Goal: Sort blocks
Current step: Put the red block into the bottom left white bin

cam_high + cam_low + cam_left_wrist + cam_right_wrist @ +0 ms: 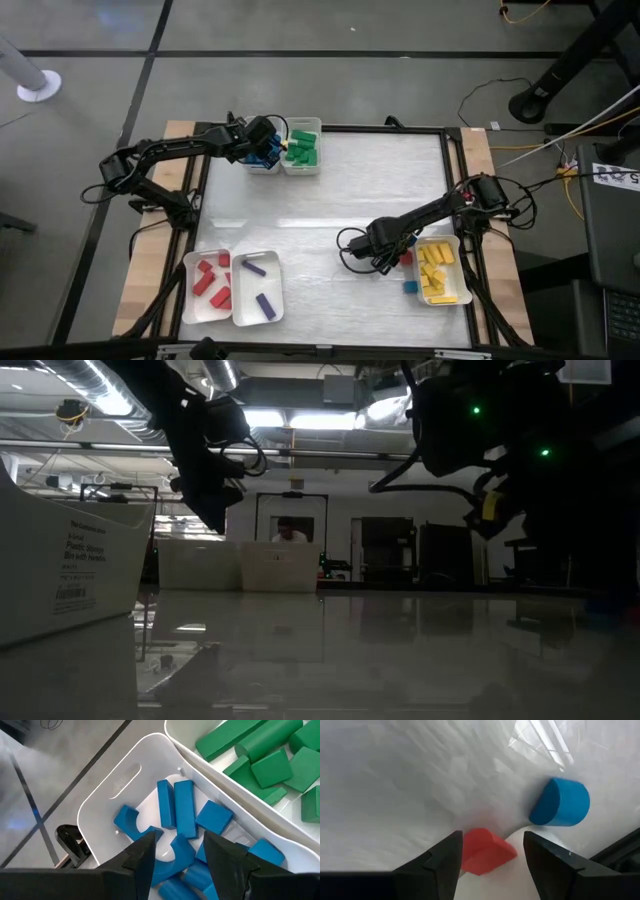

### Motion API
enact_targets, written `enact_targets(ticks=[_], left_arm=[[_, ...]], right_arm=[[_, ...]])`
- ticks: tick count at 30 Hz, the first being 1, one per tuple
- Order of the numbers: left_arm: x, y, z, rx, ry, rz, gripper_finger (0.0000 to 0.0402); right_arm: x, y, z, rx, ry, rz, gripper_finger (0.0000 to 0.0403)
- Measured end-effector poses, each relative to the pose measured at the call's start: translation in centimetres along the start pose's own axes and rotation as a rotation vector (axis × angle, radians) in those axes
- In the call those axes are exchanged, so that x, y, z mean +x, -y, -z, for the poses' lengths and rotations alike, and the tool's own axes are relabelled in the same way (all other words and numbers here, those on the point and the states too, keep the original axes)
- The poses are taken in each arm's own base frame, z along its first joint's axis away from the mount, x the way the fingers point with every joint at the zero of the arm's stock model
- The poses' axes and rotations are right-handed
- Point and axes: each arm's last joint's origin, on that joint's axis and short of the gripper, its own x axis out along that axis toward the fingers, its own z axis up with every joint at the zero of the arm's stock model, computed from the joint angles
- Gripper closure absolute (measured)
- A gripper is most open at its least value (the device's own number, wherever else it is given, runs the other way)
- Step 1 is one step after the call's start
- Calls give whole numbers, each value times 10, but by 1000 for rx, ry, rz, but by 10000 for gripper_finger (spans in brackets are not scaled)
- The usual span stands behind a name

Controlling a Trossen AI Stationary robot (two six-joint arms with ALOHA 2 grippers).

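My left gripper point(262, 150) point(180, 835) hangs open over the white tray of blue blocks point(182, 815) at the far left, with nothing between its fingers. Beside it stands the tray of green blocks point(302, 148). My right gripper point(392, 258) point(492, 840) is open and points down at the table, next to the yellow tray point(455, 245). A red block point(485, 852) lies on the table between its fingers, close to one of them. A blue half-round block point(560, 802) point(410, 287) lies on the table a little way off. My right gripper has one finger point(447, 857) right beside the red block's edge point(467, 852); whether they touch I cannot tell. The block lies flat on the table.
Near the front left stand a tray of red blocks point(210, 282) and a tray of purple blocks point(258, 290). The yellow tray's wall is close beside my right gripper. The middle of the white table point(330, 200) is bare.
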Motion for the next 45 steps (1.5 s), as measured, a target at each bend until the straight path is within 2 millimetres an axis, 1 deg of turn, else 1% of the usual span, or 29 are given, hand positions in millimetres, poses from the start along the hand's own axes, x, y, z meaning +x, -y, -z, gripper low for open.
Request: enact_targets(ticks=[4,8,12,16,22,30,38,45], left_arm=[[0,0,0,1,0,0,247],[0,0,0,1,0,0,247],[0,0,0,1,0,0,247],[0,0,0,0,0,0,247],[0,0,0,-2,0,0,247],[0,0,0,-3,0,0,247],[0,0,0,-3,0,0,247],[0,0,0,-4,0,0,247]], right_arm=[[1,-4,6,2,-7,-3,191],[4,-10,16,-36,12,0,191],[6,-16,26,-90,77,40,191],[8,-18,31,-159,131,80,191],[8,-17,30,-191,156,101,191],[25,-7,31,-188,100,134,191],[27,-8,30,-205,89,112,193],[27,-9,30,-312,87,108,222]])
